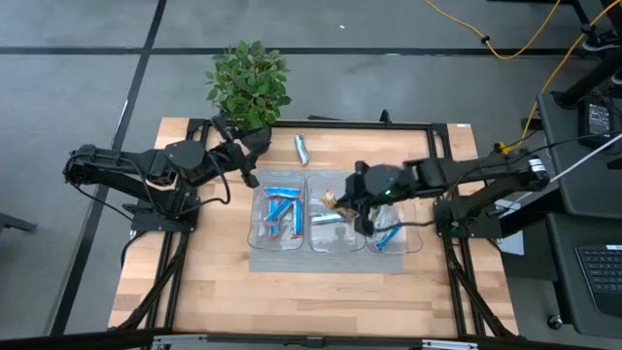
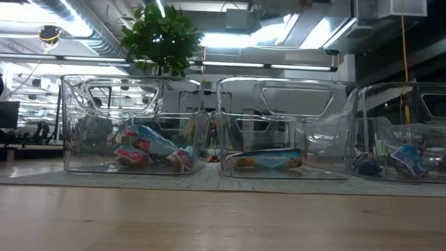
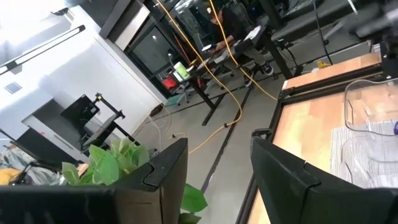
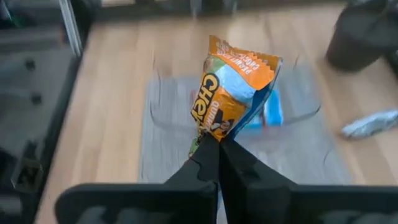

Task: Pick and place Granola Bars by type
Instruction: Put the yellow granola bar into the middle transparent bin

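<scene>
Right now my right gripper is pinched tight on the orange-wrapped granola bar, which stands up from my fingertips above the clear bins. My left gripper waits parted and empty beside the potted plant, and a silver-blue bar lies just beyond it on the table.

The orange granola bar wrapper seemingly reads "Chewy", partly hidden.

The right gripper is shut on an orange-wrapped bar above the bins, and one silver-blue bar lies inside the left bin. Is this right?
Not quite. The silver-blue bar lies on the bare table behind the bins, near the plant, as the high view shows. The right gripper is indeed shut on the orange-wrapped bar.
</scene>
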